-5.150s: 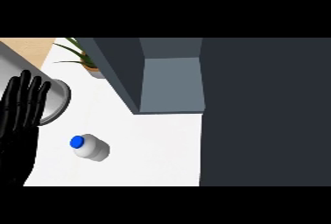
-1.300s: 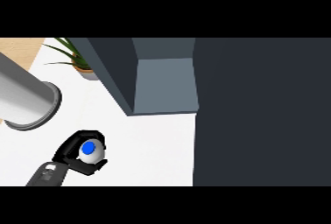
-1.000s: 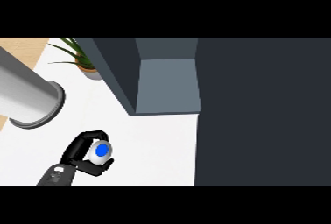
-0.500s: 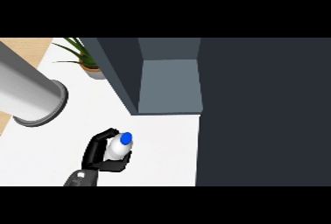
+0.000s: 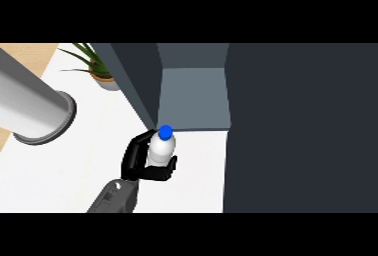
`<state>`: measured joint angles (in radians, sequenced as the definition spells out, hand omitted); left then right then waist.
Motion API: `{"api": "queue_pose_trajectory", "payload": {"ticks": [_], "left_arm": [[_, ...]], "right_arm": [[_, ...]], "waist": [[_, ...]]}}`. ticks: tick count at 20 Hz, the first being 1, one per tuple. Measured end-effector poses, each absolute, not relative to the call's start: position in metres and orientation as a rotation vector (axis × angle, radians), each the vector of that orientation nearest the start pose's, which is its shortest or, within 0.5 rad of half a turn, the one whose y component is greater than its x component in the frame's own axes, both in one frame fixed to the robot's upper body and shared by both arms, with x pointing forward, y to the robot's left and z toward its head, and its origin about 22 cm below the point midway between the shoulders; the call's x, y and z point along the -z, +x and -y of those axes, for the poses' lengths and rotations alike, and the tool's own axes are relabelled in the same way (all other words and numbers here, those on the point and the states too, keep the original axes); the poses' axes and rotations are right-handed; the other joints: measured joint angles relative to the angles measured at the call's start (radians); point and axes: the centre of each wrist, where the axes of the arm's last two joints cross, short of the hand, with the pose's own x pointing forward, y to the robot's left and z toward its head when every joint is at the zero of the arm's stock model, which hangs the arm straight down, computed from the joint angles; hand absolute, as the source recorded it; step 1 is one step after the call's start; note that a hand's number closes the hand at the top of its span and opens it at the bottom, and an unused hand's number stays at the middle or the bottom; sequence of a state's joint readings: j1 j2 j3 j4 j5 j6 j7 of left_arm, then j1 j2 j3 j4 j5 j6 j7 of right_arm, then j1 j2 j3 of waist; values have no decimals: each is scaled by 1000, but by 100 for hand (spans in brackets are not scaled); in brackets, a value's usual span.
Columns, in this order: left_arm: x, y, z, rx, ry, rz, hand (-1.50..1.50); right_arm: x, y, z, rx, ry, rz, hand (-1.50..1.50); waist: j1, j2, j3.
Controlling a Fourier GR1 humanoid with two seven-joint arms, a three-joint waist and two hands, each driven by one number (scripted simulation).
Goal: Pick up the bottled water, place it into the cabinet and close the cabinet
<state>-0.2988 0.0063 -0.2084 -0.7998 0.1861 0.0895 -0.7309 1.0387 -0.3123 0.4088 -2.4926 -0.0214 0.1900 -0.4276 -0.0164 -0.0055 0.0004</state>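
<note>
Bottled water [image 5: 160, 150] is sitting in my left hand [image 5: 142, 162], whose black fingers and thumb are curling round the pale body from both sides. I am gripping it low on the body, so the blue cap [image 5: 165, 131] is staying clear and leading toward the cabinet [image 5: 136, 75]. The bottle is hanging just in front of the cabinet's lower corner, near the opening [image 5: 193, 97] but not yet inside it. I cannot tell whether its base is touching the worktop [image 5: 66, 172]. I am judging that holding it low on the body is leaving room to slide it onto that shelf cap-end first. The bottle is looking smooth, rounded and milky white, tapering to a small glossy cap. The cabinet is showing flat, matte, dark grey walls round a lighter blue-grey recess, with a broad dark panel [image 5: 303, 125] filling the right of the view. The worktop is lying plain, white and even. A potted plant [image 5: 98, 70] with thin green leaves is standing well behind. A wide grey cylinder [image 5: 33, 110] at the left is standing on the worktop.
</note>
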Motion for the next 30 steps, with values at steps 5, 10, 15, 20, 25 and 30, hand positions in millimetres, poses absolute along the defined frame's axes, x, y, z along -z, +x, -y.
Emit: {"api": "queue_pose_trajectory", "payload": {"ticks": [5, 10, 15, 20, 25, 30], "left_arm": [[73, 296, -132, 85, -151, 1765, 150], [41, 317, -102, 65, -131, 1743, 150], [15, 343, -86, 65, -63, 1721, 150], [-4, 368, -78, 27, -18, 1681, 150], [-14, 390, -80, -11, 74, 1656, 150], [-15, 404, -87, 18, 279, 1652, 150]], "right_arm": [[-107, 23, 227, -176, 275, 1882, -150], [-106, 20, 232, -196, 268, 1886, -150], [-107, 19, 239, -209, 238, 1885, -150], [-107, 17, 241, -222, 260, 1886, -150], [-107, 15, 244, -228, 260, 1893, -150], [-106, 16, 247, -241, 267, 1907, -150]], "waist": [[-6, 1, 0], [-18, 4, -1], [-21, 8, -1], [-37, 12, -1], [-41, 17, -1], [-49, 24, -1]]}}
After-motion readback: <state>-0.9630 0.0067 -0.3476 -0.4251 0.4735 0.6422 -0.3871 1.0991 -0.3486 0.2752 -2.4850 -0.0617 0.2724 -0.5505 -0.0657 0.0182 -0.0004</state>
